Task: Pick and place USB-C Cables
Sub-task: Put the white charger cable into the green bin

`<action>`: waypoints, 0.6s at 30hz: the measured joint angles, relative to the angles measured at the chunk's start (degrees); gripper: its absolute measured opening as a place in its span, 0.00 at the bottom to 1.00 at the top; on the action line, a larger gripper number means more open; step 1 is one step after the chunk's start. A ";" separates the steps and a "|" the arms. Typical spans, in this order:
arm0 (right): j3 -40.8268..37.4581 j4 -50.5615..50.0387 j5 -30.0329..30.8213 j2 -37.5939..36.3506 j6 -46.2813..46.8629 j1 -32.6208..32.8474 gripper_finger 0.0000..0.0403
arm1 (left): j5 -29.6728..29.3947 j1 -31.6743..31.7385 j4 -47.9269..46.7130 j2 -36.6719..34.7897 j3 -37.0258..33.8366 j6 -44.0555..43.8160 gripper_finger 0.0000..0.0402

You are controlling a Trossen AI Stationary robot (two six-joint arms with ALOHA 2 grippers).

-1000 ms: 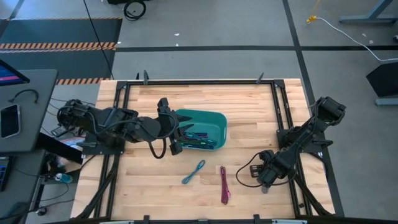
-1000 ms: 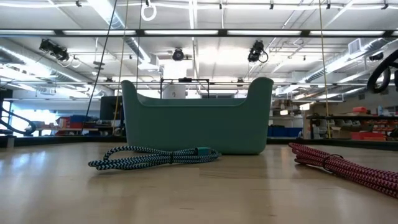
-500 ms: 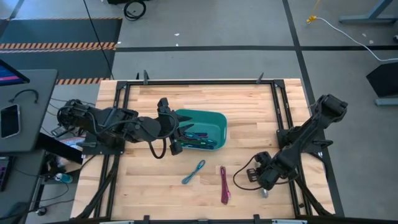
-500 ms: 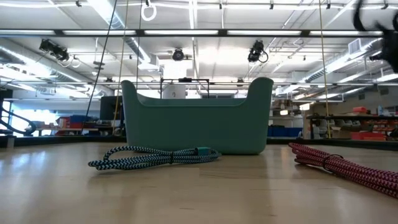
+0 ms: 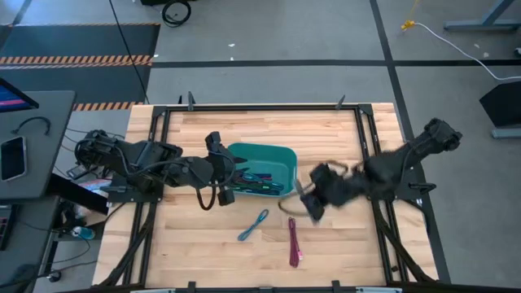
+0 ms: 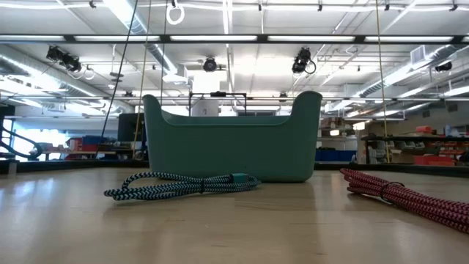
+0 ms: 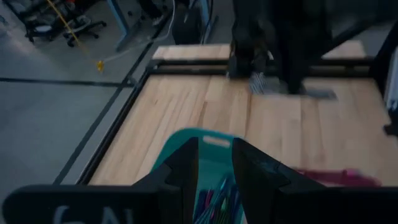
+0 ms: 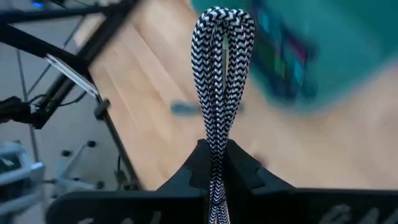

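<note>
A teal bin stands mid-table on its flat bottom with several coloured USB-C cables inside. Above its left end my left gripper hovers open, and the bin's inside shows between its fingers. A cyan-and-black cable and a magenta cable lie flat on the wood nearer the front edge; the low view shows both. My right gripper, blurred, is in the air just right of the bin. It is shut on a black-and-white braided cable. My right gripper pinches the folded black-and-white cable between its two fingers, several strands together. The looped end sticks out past the fingertips; the rest runs back between the fingers. The cable is lifted clear of the table.
Black frame rails run along the table's edges. Bare wood lies right of and behind the bin. A side desk with a phone stands off the table's left edge.
My right gripper has risen from the table's near right corner and swung left toward the bin while rolling. It carries the black-and-white cable up clear of the wood. The bin and the two loose cables have stayed put.
</note>
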 joint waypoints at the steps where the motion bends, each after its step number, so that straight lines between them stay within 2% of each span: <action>1: 2.00 -0.82 -1.31 -0.02 -4.60 -2.22 0.05 | 0.01 0.00 -0.78 0.00 0.00 -0.47 0.26; 7: 8.21 -1.22 -13.18 0.14 -26.43 -16.93 0.05 | 0.00 0.03 -1.22 -0.07 0.00 -1.54 0.26; 14: 8.70 -1.54 -24.17 1.68 -39.01 -31.87 0.05 | -0.01 -0.50 -6.70 -0.75 0.00 -7.80 0.26; 18: 8.70 0.82 -31.54 6.22 -44.72 -36.94 0.05 | 0.15 -0.55 -9.29 -0.79 0.01 -11.75 0.26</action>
